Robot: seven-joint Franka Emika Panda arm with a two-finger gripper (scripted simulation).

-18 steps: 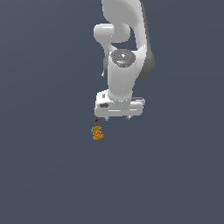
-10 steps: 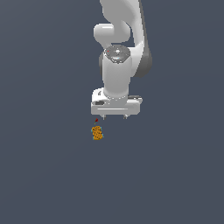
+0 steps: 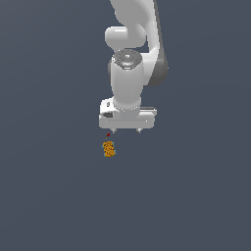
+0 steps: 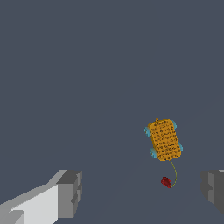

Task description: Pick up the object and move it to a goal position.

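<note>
The gripper (image 3: pixel 127 131), jaws spread wide and empty, is shifting leftward in the exterior view toward the orange block (image 3: pixel 109 149) (grasp not yet begun).

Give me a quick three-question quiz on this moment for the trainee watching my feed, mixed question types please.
1. True or false: the gripper is shut on the orange block.
2. In the exterior view, the block lies: A) straight under the middle of the gripper, B) below it and toward the exterior view's left, C) far off to the exterior view's right.
3. Which small thing is joined to the block by a thin line in the wrist view?

Key
1. False: the jaws stand apart and the block lies free on the grey floor.
2. B
3. The small red piece.
</note>
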